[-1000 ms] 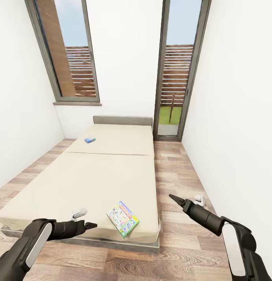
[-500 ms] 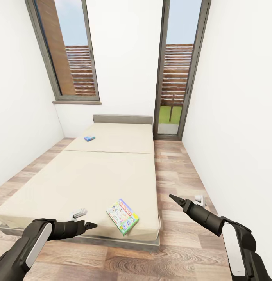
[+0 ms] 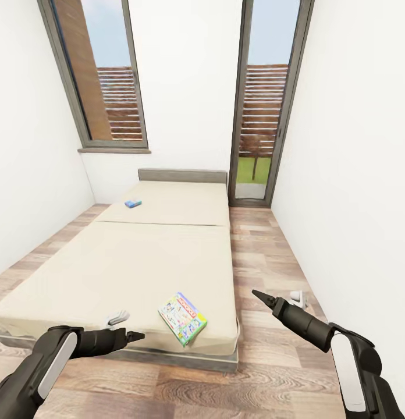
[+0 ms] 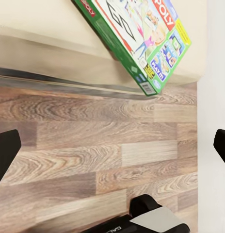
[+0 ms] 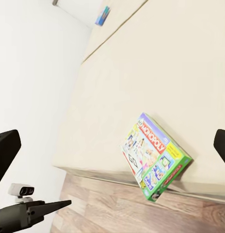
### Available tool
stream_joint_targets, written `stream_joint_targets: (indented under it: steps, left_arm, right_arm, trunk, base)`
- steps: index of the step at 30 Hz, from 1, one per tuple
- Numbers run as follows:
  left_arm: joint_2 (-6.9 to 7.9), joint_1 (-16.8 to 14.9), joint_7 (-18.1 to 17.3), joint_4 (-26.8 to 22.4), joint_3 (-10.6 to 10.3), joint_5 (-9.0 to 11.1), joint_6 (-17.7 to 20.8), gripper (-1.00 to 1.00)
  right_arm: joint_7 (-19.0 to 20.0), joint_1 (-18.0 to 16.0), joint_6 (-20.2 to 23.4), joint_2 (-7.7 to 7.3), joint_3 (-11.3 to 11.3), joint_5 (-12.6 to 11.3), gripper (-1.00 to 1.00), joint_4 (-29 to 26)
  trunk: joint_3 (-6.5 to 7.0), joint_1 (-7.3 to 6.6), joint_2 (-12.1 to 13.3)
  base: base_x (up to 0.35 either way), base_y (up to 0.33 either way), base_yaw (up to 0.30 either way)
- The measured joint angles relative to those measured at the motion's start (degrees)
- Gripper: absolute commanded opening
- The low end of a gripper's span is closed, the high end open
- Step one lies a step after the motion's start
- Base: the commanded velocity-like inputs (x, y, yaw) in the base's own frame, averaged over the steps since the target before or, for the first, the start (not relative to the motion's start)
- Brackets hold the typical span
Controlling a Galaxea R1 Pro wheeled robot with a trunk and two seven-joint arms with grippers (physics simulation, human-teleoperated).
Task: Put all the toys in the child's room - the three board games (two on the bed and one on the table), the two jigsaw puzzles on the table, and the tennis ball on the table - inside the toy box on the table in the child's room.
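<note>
Slightly more floor shows before the bed's foot than a second ago, and the whole picture has shifted — the camera has dipped a little; the bed's contents lie as they did.

Bed [image 3: 138, 262]: beige mattress in two sections, grey headboard, between two tall windows.

Monopoly box [image 3: 182, 322]: flat on the near section, close to the foot edge; one corner appears to overhang it in the left wrist view [image 4: 136, 39].

Small blue box [image 3: 132, 203]: on the far section, near the left edge, well apart from the first.

Left gripper [image 3: 132, 336]: low before the bed's foot, just left of the Monopoly box, holding nothing; its fingers [image 4: 6, 150] stand spread.

Right gripper [image 3: 262, 298]: over the floor beside the bed, empty; fingers [image 5: 6, 148] likewise wide apart.

Progress: probably early. Both bed games remain unlifted — neither yet carried to the toy box.
</note>
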Motion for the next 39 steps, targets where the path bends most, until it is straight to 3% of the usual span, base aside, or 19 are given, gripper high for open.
stream_joint_targets:
  steps: [14,22,31,39]
  left_arm:
    - [0.09,0.0,-1.0,0.0,0.0,0.1,0.5,1.00]
    - [0.96,-0.1,-10.9,0.0,0.0,-0.2,1.6,1.00]
    - [5.00,-0.1,-24.7,0.1,0.1,-0.4,1.8,1.00]
    - [6.88,-0.7,-36.7,0.1,0.3,-0.4,2.0,1.00]
  right_arm:
    - [0.0,0.0,0.0,0.00,0.0,-0.2,1.00,0.0]
    - [0.0,0.0,0.0,-0.03,0.0,-0.2,1.00,0.0]
    - [0.0,0.0,0.0,-0.09,-0.2,-0.3,1.00,0.0]
    - [0.0,0.0,0.0,-0.09,-0.2,-0.3,1.00,0.1]
  trunk:
    - [-2.51,3.08,-5.6]
    - [-3.95,4.83,-8.8]
    - [-5.57,6.81,-12.4]
    - [-7.00,8.57,-15.6]
  base:
    - [0.000,0.000,0.000]
    - [0.000,0.000,0.000]
    - [0.000,0.000,0.000]
    - [0.000,0.000,0.000]
